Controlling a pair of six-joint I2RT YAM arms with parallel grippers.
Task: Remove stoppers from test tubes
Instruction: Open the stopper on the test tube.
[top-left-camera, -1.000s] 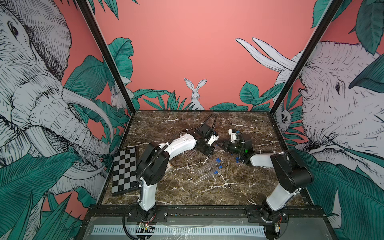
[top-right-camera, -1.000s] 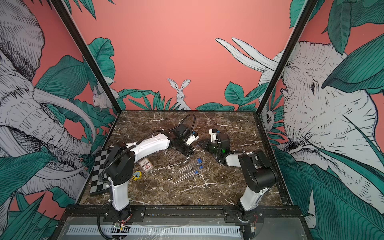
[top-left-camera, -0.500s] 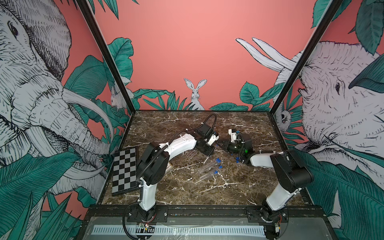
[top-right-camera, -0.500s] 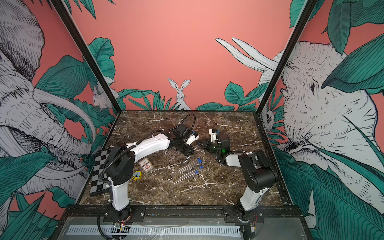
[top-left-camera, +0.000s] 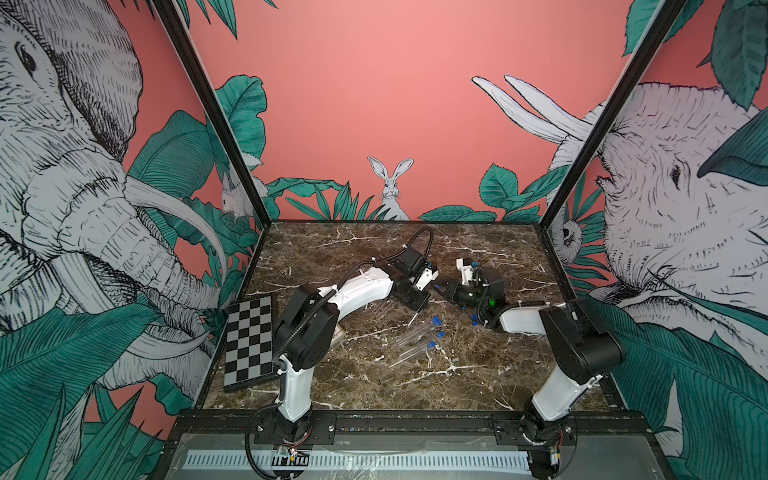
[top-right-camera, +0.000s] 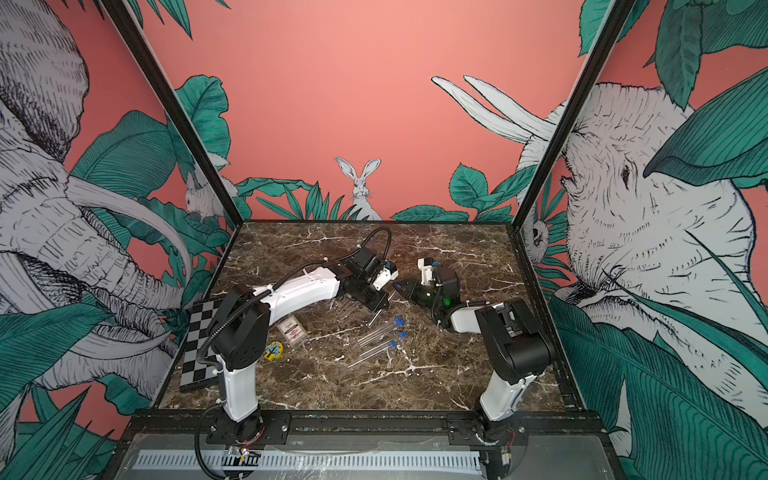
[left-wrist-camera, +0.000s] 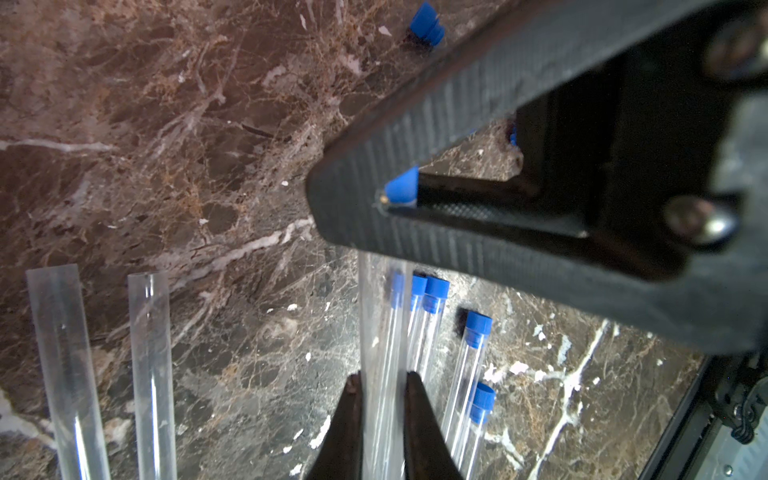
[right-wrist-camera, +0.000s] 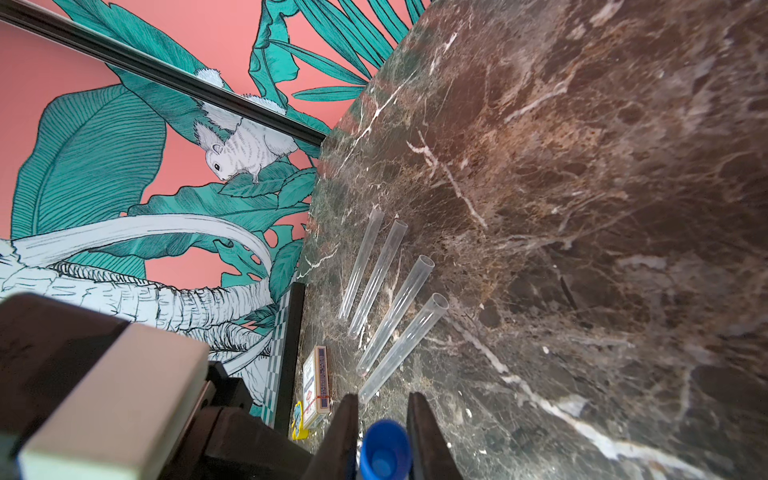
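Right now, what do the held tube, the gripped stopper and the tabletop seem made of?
The test tube in the left gripper: clear and glossy, plastic or glass; marble shows through, highlights run along it. The stopper in the right gripper: opaque blue plastic, matte, hollow end. The tabletop: brown marble look, white veins, smooth; possibly printed laminate.

The test tube (left-wrist-camera: 380, 324) between the fingers of the left gripper (left-wrist-camera: 381, 380) disappears behind the blurred right gripper (left-wrist-camera: 368, 208), hiding whether its blue stopper (left-wrist-camera: 402, 189) is still seated.
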